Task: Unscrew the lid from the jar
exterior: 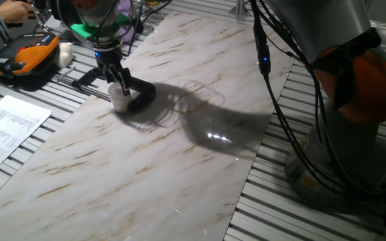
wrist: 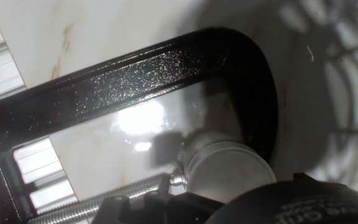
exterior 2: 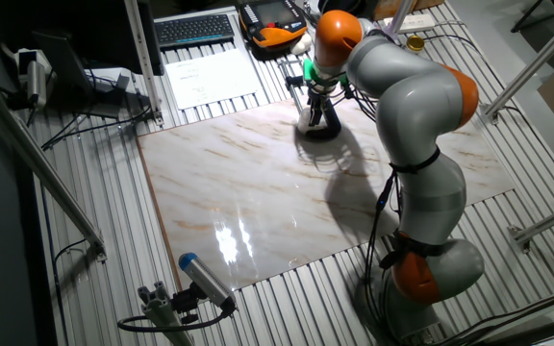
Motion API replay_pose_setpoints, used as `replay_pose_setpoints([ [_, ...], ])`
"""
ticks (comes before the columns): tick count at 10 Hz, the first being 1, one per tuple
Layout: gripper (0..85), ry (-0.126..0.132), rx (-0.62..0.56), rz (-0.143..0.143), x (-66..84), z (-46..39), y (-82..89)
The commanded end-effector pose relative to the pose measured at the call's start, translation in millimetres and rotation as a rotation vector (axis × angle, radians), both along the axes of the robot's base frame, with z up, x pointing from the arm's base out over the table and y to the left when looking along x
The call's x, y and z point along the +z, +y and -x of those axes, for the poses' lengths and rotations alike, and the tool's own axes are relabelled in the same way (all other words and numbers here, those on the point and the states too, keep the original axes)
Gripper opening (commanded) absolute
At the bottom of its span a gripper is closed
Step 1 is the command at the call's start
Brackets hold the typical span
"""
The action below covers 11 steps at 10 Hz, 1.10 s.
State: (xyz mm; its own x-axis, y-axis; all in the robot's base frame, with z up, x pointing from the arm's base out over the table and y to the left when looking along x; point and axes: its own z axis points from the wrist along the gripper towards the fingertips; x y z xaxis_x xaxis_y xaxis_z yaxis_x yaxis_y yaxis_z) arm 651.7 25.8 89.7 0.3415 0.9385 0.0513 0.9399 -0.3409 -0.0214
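Trouble waiting: fingers slipping round the lid (wrist: pixel 225 167), or jar (exterior: pixel 120 99) turning inside the black clamp (wrist: pixel 135 81), so nothing coming loose. Reaching straight down at the far table (exterior: pixel 179 134) edge, gripper (exterior: pixel 118 82) open around the lid, jar standing in the clamp.

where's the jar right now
The jar stands at the marble slab's far-left edge in one fixed view, inside the black clamp, directly under the claw.

black clamp (exterior: pixel 136 94) hemming jar (exterior: pixel 120 98), marble slab (exterior: pixel 179 154) open beyond
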Motion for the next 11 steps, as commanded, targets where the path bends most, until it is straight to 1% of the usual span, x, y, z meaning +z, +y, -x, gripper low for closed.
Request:
replay_pose_setpoints([
  [1,85.0,-0.002,0.001,-0.001,-0.3,0.0,0.0],
  [2,85.0,-0.006,0.004,-0.002,-1.3,0.0,0.2],
  [3,68.0,-0.008,0.009,-0.002,-1.3,-0.1,0.3],
  [6,68.0,-0.011,0.015,-0.003,-1.8,-0.5,0.5],
  [7,68.0,-0.009,0.018,-0.001,-1.7,-0.5,0.5],
  [10,68.0,0.01,0.029,0.007,-0.7,-0.5,0.5],
  [11,68.0,0.01,0.032,0.007,-0.5,-0.5,0.5],
])
